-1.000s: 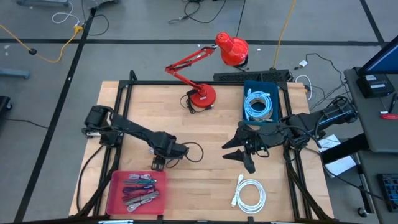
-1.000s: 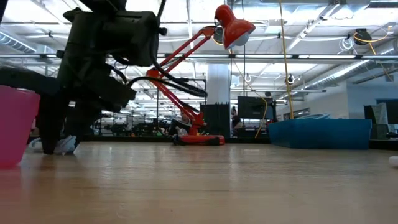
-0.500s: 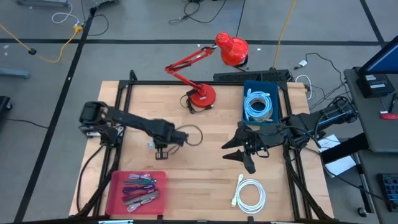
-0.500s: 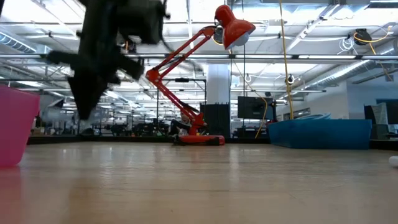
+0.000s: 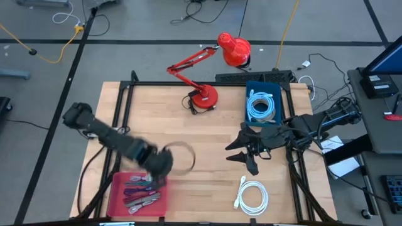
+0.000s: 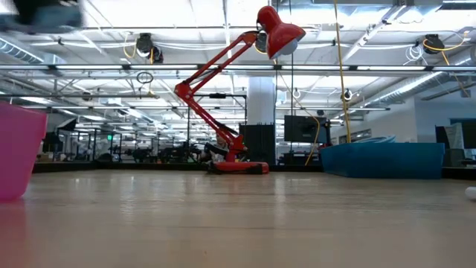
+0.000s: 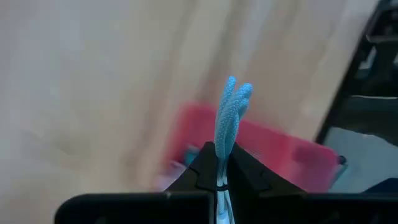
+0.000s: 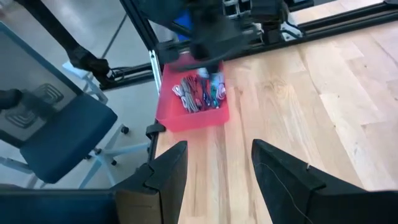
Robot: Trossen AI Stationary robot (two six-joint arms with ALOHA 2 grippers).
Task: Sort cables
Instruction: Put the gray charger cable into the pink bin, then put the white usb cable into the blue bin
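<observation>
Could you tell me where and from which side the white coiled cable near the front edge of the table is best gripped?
The white coiled cable lies flat on the table with bare wood around it. I would probably come straight down and pinch across one side of the loop's band, one finger inside the open centre, one outside. The open right gripper hovers nearest.

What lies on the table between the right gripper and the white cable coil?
Nothing: in the high view, only bare wood separates the right gripper, jaws open, from the white cable coil.

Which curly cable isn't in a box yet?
The white coiled cable, lying bare on the table near its front edge. The light-blue coil already sits in the blue bin.
</observation>
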